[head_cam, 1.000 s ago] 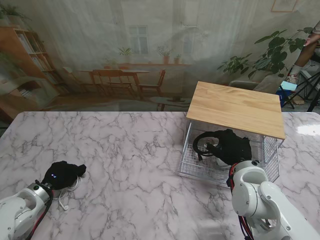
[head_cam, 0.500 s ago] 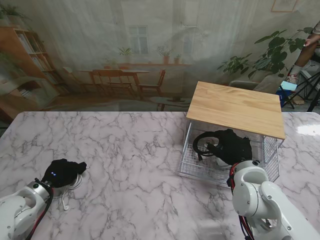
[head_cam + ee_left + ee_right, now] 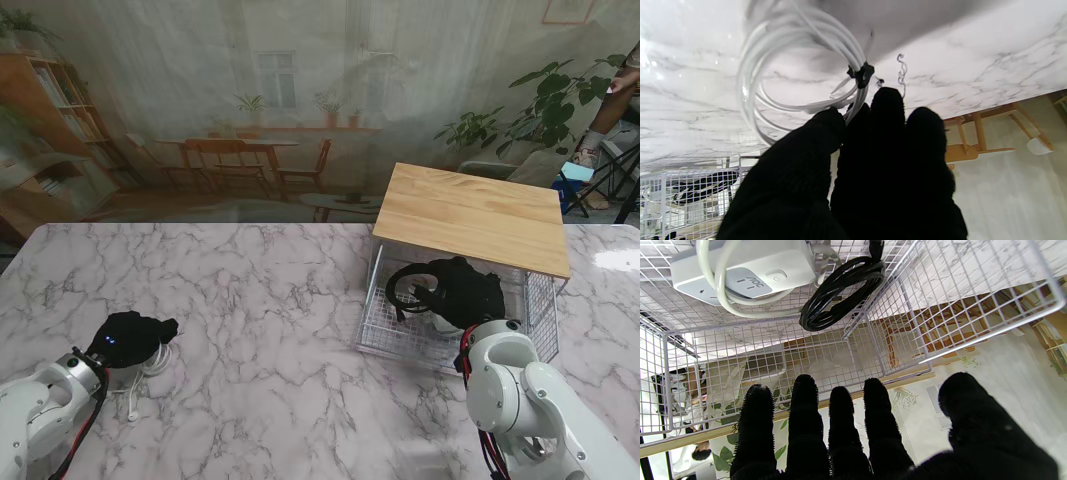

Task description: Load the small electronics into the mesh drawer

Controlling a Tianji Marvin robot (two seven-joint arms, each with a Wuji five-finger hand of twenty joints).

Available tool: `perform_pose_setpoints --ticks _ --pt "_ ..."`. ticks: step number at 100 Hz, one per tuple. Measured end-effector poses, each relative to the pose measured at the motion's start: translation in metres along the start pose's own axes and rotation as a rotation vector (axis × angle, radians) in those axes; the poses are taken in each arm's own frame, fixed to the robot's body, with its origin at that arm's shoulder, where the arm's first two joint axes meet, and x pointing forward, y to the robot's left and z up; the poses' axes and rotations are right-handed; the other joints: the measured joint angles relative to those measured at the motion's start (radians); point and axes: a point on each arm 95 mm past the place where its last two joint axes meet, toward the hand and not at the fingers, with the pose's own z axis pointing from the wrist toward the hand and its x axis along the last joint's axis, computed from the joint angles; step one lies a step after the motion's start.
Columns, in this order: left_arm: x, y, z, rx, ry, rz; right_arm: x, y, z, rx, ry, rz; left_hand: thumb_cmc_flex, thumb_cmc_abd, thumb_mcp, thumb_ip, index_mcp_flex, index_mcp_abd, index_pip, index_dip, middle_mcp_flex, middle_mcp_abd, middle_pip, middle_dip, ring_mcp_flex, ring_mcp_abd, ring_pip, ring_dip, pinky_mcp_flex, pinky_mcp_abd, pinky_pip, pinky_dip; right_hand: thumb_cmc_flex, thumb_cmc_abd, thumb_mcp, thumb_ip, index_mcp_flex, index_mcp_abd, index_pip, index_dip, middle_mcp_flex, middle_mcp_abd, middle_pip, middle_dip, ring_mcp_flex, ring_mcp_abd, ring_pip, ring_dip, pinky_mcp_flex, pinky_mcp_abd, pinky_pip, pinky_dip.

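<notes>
The left hand (image 3: 128, 340) was pinching the white cable coil (image 3: 796, 83), which lay on the table far to the left of the mesh drawer (image 3: 385, 335). This looked like the pickup step; next it must lift the coil and carry it to the drawer. The right hand (image 3: 853, 433) was above the drawer with fingers apart, holding nothing. Inside lay a white power strip (image 3: 750, 273) and a black cable (image 3: 840, 293).

Only readable thing was some upside-down print that looked like "10A" on the grey face of the white power strip (image 3: 743, 271) in the mesh drawer (image 3: 973, 316), nothing else legible.
</notes>
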Motion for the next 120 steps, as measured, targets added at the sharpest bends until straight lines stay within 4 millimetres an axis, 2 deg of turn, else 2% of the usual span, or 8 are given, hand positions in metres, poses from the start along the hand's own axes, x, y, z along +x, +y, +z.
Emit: perform_pose_setpoints --ticks 37,68,120 --pt "-0.008 -0.037 0.02 0.062 0.049 0.021 0.001 0.003 -0.002 -0.013 0.014 0.015 0.0 0.0 0.0 0.0 0.0 0.0 0.0 0.012 0.0 0.0 0.0 0.003 0.001 -0.002 0.0 0.002 0.004 -0.001 0.0 0.001 0.0 0.0 0.0 0.0 0.0 0.0 0.0 0.0 0.001 0.0 0.0 0.0 0.0 0.0 0.0 0.0 0.0 0.0 0.0 0.0" --pt "-0.005 -0.064 0.038 0.109 0.102 0.005 0.003 0.009 -0.005 -0.025 0.039 0.024 0.0 0.0 0.0 0.0 0.0 0.0 0.0 0.013 0.0 0.0 0.0 0.004 0.002 -0.003 0.007 0.013 0.005 -0.001 0.0 0.002 0.0 0.0 0.0 0.0 0.0 0.0 0.0 0.0 0.002 0.0 0.0 0.0 0.0 0.0 0.0 0.0 0.0 0.0 0.0 0.0" --pt "0.012 -0.149 0.093 0.207 0.248 -0.046 0.025 0.017 -0.011 -0.028 0.133 0.123 0.0 0.0 0.0 0.0 0.001 0.0 0.001 0.022 0.0 0.0 0.0 0.015 0.002 -0.004 0.007 0.014 0.006 -0.002 0.001 0.011 -0.039 -0.001 -0.026 0.0 0.0 0.0 0.0 0.0 0.002 0.003 0.0 0.0 0.0 0.001 0.0 0.0 -0.002 0.002 -0.001 0.0"
